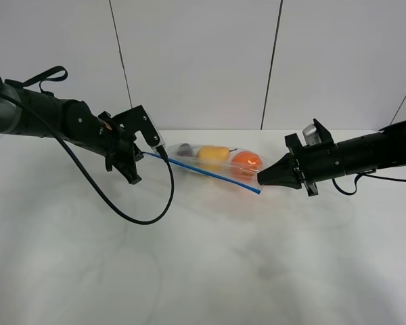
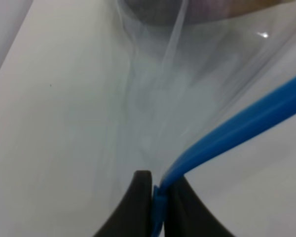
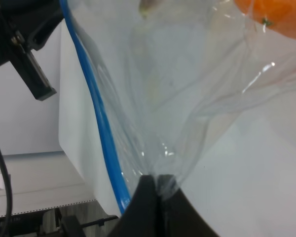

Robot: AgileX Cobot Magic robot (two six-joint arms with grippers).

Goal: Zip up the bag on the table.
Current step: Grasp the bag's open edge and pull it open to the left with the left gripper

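Over the counter (image 1: 203, 271), arms stretch inward: left hand (image 2: 158, 185) pinches the strip (image 1: 203, 172), right hand (image 3: 157, 180) a corner of the bag (image 1: 220, 169), lying left-right.

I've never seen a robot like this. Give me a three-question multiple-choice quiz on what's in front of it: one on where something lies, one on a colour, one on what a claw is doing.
1. Which item inside the bag lies nearest the right gripper?
A the orange; B the pear; C the eggplant.
2. What colour is the bag's zipper strip?
A red; B blue; C green.
3. The left gripper is:
A wide open; B shut on the zipper strip; C shut on nothing.

Answers:
1. A, the orange sits at the end of the bag beside that gripper.
2. B, the strip shows bright blue in every view.
3. B, the left wrist view shows the strip pinched between closed fingers.
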